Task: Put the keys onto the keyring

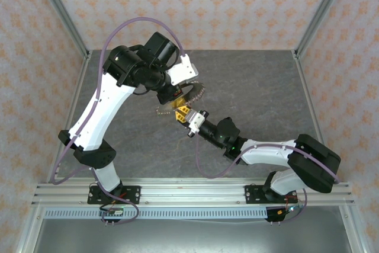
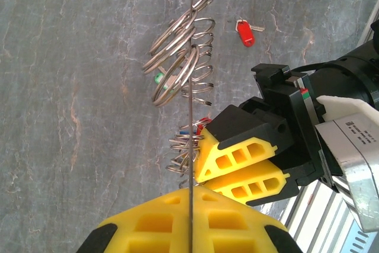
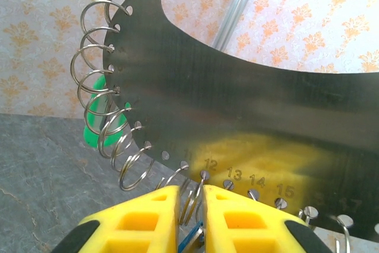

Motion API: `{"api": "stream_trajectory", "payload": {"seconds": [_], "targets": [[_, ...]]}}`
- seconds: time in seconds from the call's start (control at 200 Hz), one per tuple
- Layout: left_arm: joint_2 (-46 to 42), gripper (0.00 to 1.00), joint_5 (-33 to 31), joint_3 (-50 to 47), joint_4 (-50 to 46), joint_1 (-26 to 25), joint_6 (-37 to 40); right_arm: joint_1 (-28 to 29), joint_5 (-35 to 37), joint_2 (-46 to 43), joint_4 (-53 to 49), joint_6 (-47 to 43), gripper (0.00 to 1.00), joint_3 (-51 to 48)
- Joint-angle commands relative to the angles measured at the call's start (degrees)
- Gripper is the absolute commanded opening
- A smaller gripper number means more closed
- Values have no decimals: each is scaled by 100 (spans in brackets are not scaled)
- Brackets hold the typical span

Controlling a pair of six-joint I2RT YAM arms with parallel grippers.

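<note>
Keyring [image 3: 249, 105]: dull brushed metal plate. Wire rings [image 3: 103, 87] on keyring edge: polished. Right gripper [image 3: 190, 198] below keyring: matt yellow plastic.

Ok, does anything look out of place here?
One red key lies loose on the table, away from the keyring plate clamped in the left gripper; the right gripper pinches a split ring on it.

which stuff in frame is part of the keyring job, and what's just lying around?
Job:
- metal plate with numbered holes, clamped in left pincer
- split rings along its edge
- ring at hole 12, pinched by right pincer
- green key behind the rings
- red key, loose on the table

Just surroundings:
- grey table
- frame posts
- wallpapered walls
</note>
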Motion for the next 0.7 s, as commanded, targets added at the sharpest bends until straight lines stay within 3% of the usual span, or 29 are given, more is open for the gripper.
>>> {"api": "stream_trajectory", "payload": {"seconds": [0.0,0.24,0.696], "targets": [[-239,0,-46,-32,168,-69,-75,37,29,64,245,104,17,200],[-286,0,-112,-57,281,-68,-114,69,34,94,212,254,18,155],[-340,0,-141,-120,369,-69,-180,275,854,434,914,194,22,163]]}}
